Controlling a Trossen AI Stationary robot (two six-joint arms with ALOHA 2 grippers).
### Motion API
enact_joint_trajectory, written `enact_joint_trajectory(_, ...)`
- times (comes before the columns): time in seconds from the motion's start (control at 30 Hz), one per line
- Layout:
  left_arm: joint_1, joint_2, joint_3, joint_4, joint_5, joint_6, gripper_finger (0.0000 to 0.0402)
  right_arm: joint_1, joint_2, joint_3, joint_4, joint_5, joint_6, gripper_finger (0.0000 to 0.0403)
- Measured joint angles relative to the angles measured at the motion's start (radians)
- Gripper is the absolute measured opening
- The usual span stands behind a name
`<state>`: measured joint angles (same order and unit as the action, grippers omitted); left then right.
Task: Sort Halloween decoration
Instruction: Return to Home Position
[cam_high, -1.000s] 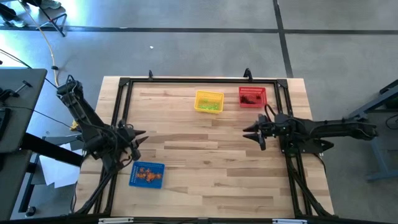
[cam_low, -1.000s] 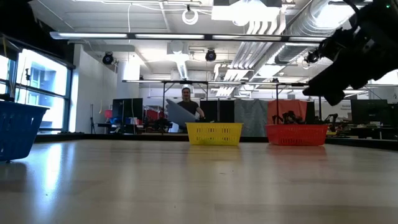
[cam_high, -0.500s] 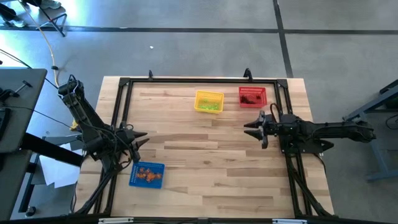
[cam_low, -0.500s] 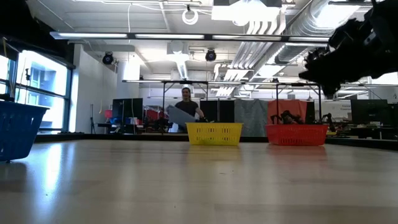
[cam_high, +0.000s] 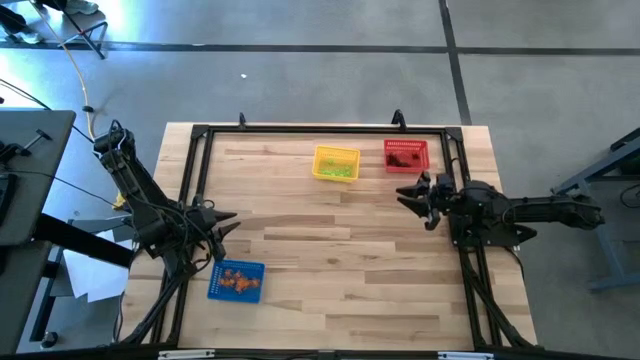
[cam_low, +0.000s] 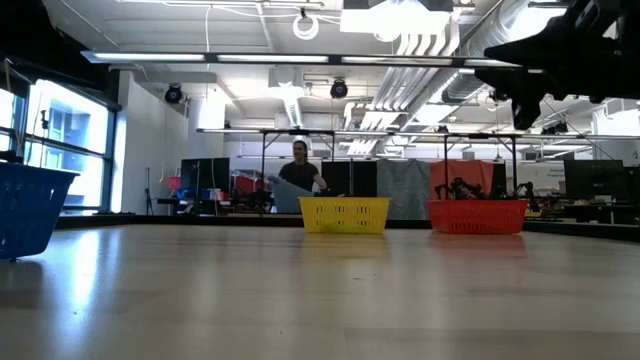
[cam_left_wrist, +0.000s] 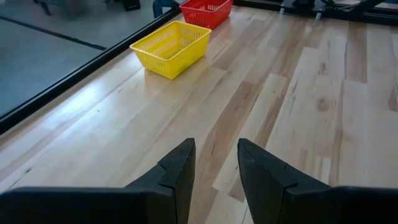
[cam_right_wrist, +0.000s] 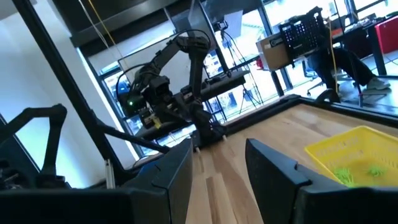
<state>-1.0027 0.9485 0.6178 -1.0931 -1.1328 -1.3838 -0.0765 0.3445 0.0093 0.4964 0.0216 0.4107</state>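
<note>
Just near of the red basket (cam_high: 405, 156), the right gripper (cam_high: 410, 198) hovers, fingers apart and empty like the left gripper (cam_high: 228, 222); a low swing could knock that basket.

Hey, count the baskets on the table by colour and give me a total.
blue basket: 1
yellow basket: 1
red basket: 1
Total: 3
</note>
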Motion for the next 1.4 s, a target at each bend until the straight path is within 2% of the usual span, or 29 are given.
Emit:
enact_joint_trajectory(0.37,0.001,0.0,0.0,0.016,0.0,-0.001,0.011,0.004,-0.02,0.0,-0.068,-0.003,0.0,0.0144)
enact_joint_trajectory(0.63,0.001,0.0,0.0,0.074,-0.003,0.107,0.011,0.012,-0.179,0.0,-0.26,-0.003,0.0,0.0144)
enact_joint_trajectory(0.9,0.001,0.0,0.0,0.087,-0.007,0.113,0.011,0.011,-0.34,0.0,-0.402,-0.003,0.0,0.0144)
enact_joint_trajectory(1.23,0.001,0.0,0.0,0.155,-0.008,0.212,0.011,0.012,-0.339,0.0,-0.419,-0.003,0.0,0.0144)
enact_joint_trajectory(1.4,0.001,0.0,0.0,0.253,-0.015,0.374,0.011,0.012,-0.339,-0.001,-0.427,-0.003,0.0,0.0144)
